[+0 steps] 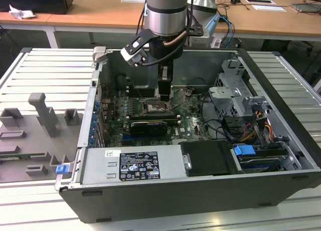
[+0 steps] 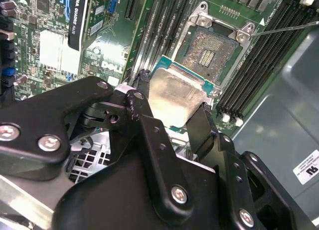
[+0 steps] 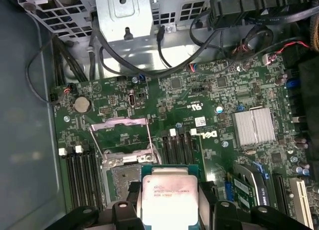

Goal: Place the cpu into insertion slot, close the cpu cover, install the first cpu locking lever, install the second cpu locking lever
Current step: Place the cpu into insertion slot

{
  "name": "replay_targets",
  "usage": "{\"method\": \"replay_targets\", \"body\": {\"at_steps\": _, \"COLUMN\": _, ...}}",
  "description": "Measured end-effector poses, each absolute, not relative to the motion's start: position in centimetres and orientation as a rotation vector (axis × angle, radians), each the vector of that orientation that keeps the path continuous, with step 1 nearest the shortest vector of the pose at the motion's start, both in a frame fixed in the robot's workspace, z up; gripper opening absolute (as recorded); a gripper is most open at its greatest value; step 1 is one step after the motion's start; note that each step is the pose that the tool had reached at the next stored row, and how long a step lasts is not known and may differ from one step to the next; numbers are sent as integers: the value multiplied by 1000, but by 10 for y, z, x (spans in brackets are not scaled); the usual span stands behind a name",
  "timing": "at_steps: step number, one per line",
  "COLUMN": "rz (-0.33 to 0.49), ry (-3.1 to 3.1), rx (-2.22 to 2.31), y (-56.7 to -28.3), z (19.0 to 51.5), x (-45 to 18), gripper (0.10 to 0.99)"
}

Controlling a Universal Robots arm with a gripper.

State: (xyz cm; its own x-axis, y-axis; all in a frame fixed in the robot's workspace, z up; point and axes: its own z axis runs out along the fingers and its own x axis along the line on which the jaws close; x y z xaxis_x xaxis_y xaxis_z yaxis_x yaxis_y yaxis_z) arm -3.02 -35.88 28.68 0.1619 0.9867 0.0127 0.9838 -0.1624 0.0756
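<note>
My tool (image 2: 172,101) grips the cpu (image 2: 175,88) by two edges, hovering just beside the slot (image 2: 212,50). Lowered misaligned, I judge it could damage the slot.

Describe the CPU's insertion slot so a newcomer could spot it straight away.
Inside the open computer case, look at the green motherboard on its floor. Between two banks of long black memory slots sits the insertion slot, near the cpu held in the gripper. It alone is square, with a silvery rim and a bare dark centre.
</note>
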Motion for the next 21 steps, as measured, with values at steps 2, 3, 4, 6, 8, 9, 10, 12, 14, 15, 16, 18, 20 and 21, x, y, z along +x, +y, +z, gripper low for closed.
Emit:
{"method": "replay_targets", "body": {"at_steps": 2, "rz": 91, "ry": 2000, "rx": 2356, "y": -359, "z": 286, "x": -30, "gripper": 537}}
{"method": "replay_targets", "body": {"at_steps": 3, "rz": 91, "ry": 2000, "rx": 2356, "y": -359, "z": 286, "x": -30, "gripper": 537}}
{"method": "replay_targets", "body": {"at_steps": 4, "rz": 91, "ry": 2000, "rx": 2356, "y": -359, "z": 285, "x": -30, "gripper": 537}}
{"method": "replay_targets", "body": {"at_steps": 6, "rz": 91, "ry": 2000, "rx": 2356, "y": -359, "z": 284, "x": -30, "gripper": 537}}
{"method": "replay_targets", "body": {"at_steps": 8, "rz": 91, "ry": 2000, "rx": 2356, "y": -359, "z": 283, "x": -30, "gripper": 537}}
{"method": "replay_targets", "body": {"at_steps": 9, "rz": 91, "ry": 2000, "rx": 2356, "y": -359, "z": 283, "x": -30, "gripper": 537}}
{"method": "replay_targets", "body": {"at_steps": 10, "rz": 91, "ry": 2000, "rx": 2356, "y": -359, "z": 282, "x": -30, "gripper": 537}}
{"method": "replay_targets", "body": {"at_steps": 12, "rz": 91, "ry": 2000, "rx": 2356, "y": -359, "z": 282, "x": -30, "gripper": 537}}
{"method": "replay_targets", "body": {"at_steps": 14, "rz": 91, "ry": 2000, "rx": 2356, "y": -359, "z": 279, "x": -30, "gripper": 537}}
{"method": "replay_targets", "body": {"at_steps": 15, "rz": 91, "ry": 2000, "rx": 2356, "y": -359, "z": 279, "x": -30, "gripper": 537}}
{"method": "replay_targets", "body": {"at_steps": 16, "rz": 91, "ry": 2000, "rx": 2356, "y": -359, "z": 279, "x": -30, "gripper": 537}}
{"method": "replay_targets", "body": {"at_steps": 18, "rz": 90, "ry": 2000, "rx": 2356, "y": -359, "z": 278, "x": -30, "gripper": 537}}
{"method": "replay_targets", "body": {"at_steps": 20, "rz": 91, "ry": 2000, "rx": 2356, "y": -359, "z": 273, "x": -30, "gripper": 537}}
{"method": "replay_targets", "body": {"at_steps": 21, "rz": 88, "ry": 1999, "rx": 2355, "y": -359, "z": 273, "x": -30, "gripper": 537}}
